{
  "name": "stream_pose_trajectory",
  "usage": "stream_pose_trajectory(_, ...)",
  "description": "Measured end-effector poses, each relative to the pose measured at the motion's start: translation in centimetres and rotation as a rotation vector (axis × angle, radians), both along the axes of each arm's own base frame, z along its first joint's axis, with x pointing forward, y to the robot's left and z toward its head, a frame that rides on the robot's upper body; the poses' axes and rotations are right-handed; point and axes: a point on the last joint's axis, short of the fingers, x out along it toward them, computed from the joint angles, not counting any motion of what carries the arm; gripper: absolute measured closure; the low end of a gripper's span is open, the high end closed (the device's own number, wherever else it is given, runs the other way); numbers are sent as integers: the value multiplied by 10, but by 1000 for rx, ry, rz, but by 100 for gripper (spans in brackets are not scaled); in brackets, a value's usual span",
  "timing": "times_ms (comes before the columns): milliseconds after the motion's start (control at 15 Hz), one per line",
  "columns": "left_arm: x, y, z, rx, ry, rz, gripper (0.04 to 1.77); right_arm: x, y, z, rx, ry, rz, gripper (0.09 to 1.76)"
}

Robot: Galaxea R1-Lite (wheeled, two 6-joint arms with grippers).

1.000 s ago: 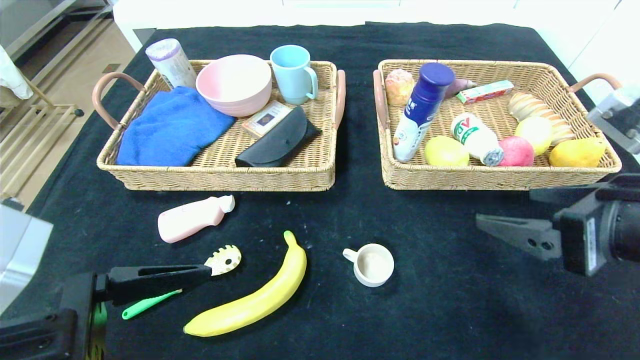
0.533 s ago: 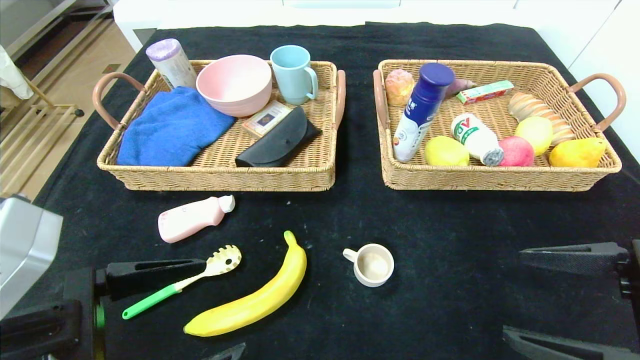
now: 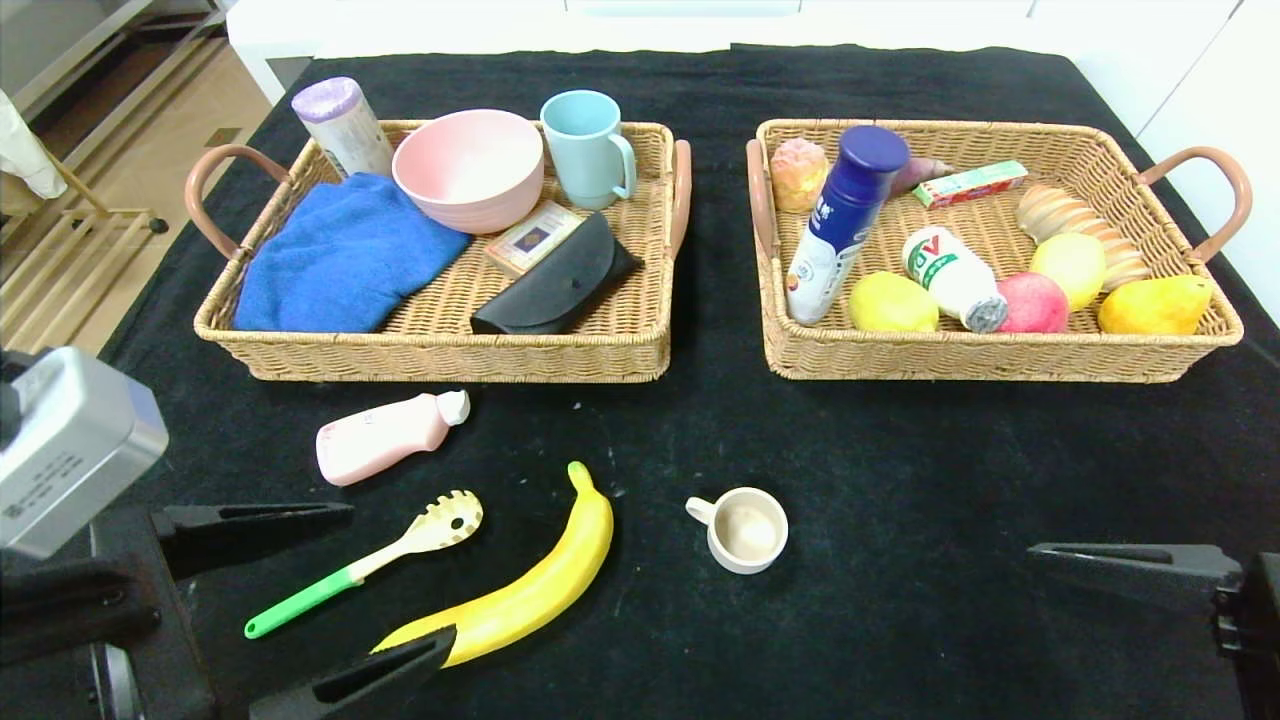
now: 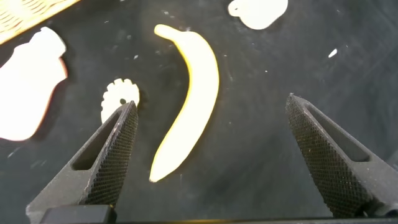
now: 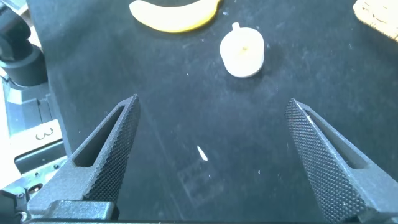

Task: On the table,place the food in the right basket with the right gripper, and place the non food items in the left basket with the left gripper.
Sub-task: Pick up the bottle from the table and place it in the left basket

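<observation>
Left gripper (image 3: 345,590) hangs low at near left, jaws spread wide; right gripper (image 5: 214,155) gapes at near right.

Table (image 3: 900,480): matt black cloth, slightly fuzzy. Both baskets (image 3: 440,340) (image 3: 990,350): woven wicker, rough. Towel (image 3: 340,255): blue terry cloth. Banana (image 3: 540,590): smooth, glossy yellow. Pink bottle (image 3: 385,435) and spoon (image 3: 365,565): smooth plastic. Left hand (image 4: 208,155) pads (image 4: 121,152): black, knurled texture.

bright even light, washed-out wrist views
</observation>
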Motion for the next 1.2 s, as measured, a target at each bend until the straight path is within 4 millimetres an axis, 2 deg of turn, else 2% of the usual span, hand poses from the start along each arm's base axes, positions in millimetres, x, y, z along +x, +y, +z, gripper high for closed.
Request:
stream_pose_trajectory(200, 8, 2, 6, 20, -9, 99, 9, -4, -4, 1, 12, -12, -4, 15)
stream_pose_trajectory(533, 22, 1, 12, 116, 77, 226, 9, -11, -11, 6, 35, -43, -17, 15)
stream_pose_trajectory(733, 42, 3, 21, 206, 112, 323, 9, -14, -13, 8, 44, -56, -17, 15)
stream_pose_trajectory(1200, 87, -3, 22, 328, 150, 360, 9, -13, -15, 9, 49, -64, -37, 15)
